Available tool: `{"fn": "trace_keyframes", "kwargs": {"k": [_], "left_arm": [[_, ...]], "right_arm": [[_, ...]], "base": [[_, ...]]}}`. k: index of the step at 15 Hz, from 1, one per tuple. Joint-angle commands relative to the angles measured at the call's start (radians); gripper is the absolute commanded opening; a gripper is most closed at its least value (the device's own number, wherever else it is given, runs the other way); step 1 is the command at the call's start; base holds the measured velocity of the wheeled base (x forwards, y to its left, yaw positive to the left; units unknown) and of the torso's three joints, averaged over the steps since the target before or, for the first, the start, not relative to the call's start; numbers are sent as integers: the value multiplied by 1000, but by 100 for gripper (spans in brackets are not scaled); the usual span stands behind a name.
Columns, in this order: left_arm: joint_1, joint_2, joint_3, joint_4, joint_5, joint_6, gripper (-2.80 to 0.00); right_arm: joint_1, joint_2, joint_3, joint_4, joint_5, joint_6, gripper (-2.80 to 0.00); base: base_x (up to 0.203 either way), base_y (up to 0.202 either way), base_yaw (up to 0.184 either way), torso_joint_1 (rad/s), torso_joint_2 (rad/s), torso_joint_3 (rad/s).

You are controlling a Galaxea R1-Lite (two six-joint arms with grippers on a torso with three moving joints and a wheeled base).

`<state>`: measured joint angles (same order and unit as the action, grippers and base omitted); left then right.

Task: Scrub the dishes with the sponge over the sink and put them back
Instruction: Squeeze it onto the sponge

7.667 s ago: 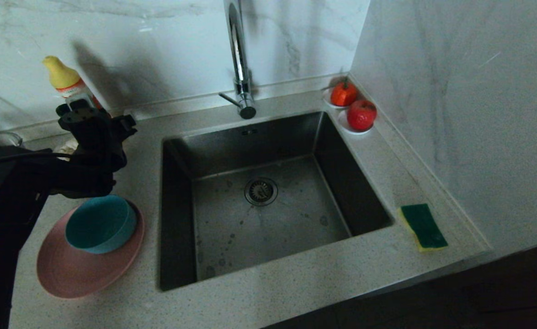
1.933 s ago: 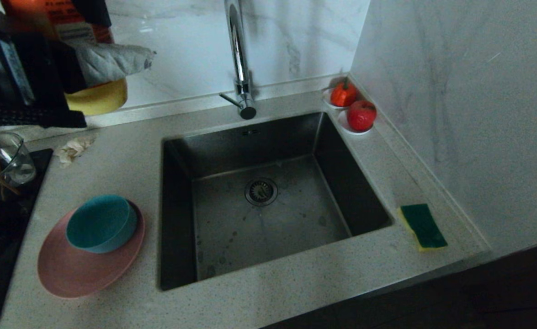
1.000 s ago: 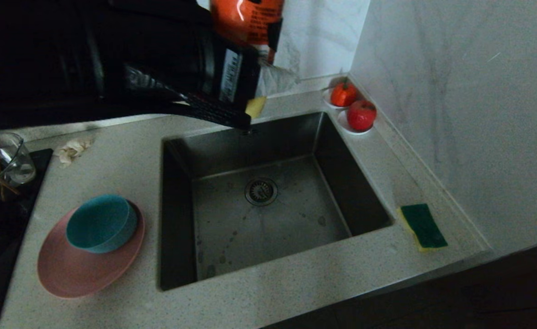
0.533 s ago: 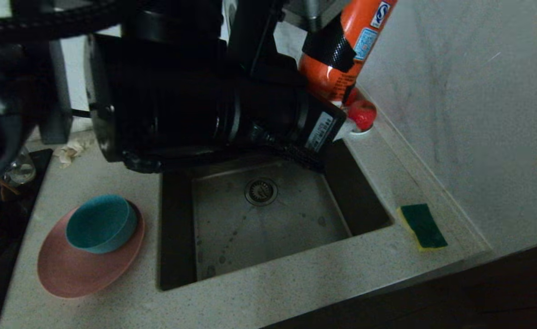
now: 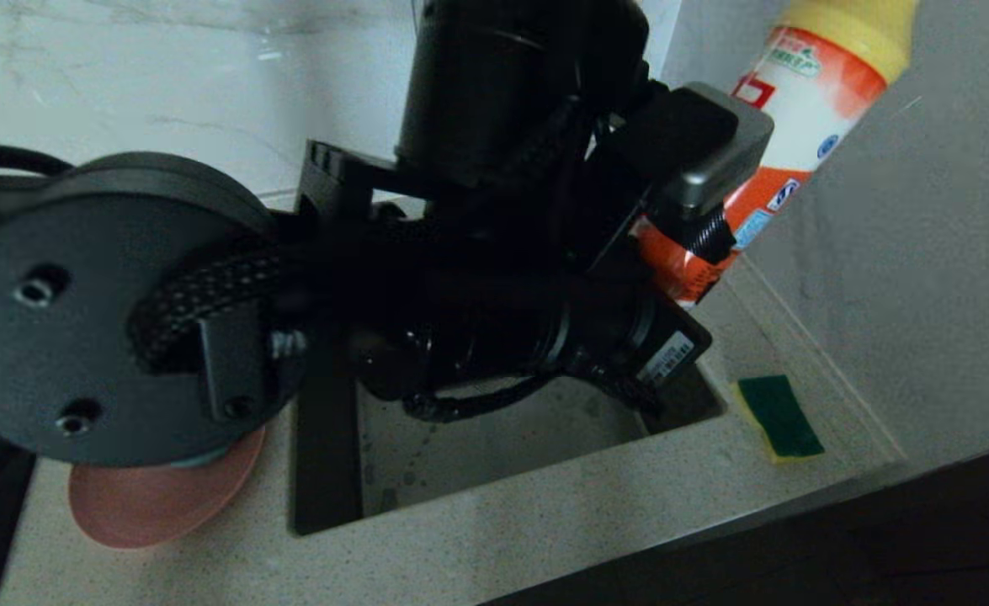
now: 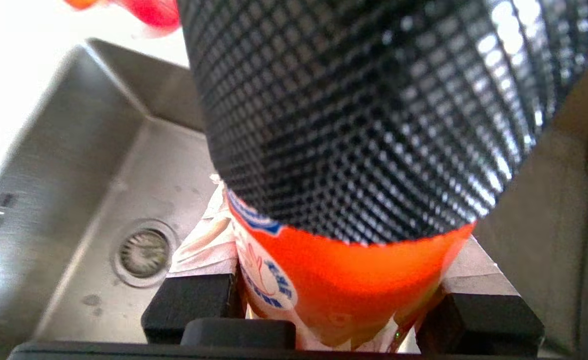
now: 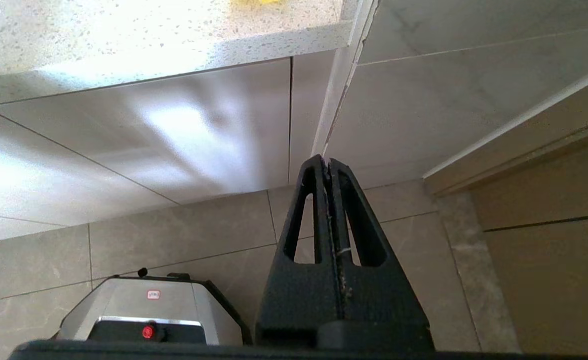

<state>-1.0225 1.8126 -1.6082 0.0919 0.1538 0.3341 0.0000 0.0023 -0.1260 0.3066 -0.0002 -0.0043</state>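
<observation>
My left gripper (image 5: 696, 231) is shut on an orange detergent bottle (image 5: 805, 93) with a yellow cap and a black textured band. It holds the bottle tilted above the sink's (image 5: 427, 463) far right corner. In the left wrist view the bottle (image 6: 354, 285) fills the space between the fingers (image 6: 208, 250), with the sink (image 6: 98, 200) and its drain (image 6: 145, 252) below. The yellow-and-green sponge (image 5: 778, 417) lies green face up on the counter to the right of the sink. Part of the pink plate (image 5: 149, 501) shows at the left; the bowl is hidden behind my arm. My right gripper (image 7: 326, 160) hangs shut and parked in front of the counter.
My left arm (image 5: 477, 320) stretches across the sink and hides the faucet and the fruit saucers. A marble wall (image 5: 923, 295) stands close on the right. A grey appliance (image 7: 148, 310) sits on the tiled floor in the right wrist view.
The left arm has swung right across the sink with the bottle, which has gone from above the fruit corner to nearer the front and further right. The arm now covers the bowl.
</observation>
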Motion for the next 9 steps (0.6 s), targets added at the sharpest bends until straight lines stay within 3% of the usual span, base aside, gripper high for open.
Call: {"fn": "trace_keyframes", "kwargs": {"k": [1,9], "left_arm": [[-16,27,16,0,1,2,-280],[-54,68,123,-64,5,5,-280]], "right_arm": [[0,1,2,2,0,0,-280],[0,1,0,2,0,0,-280]], "base": [[0,0,0,0,0,0],[0,0,0,0,0,0]]}}
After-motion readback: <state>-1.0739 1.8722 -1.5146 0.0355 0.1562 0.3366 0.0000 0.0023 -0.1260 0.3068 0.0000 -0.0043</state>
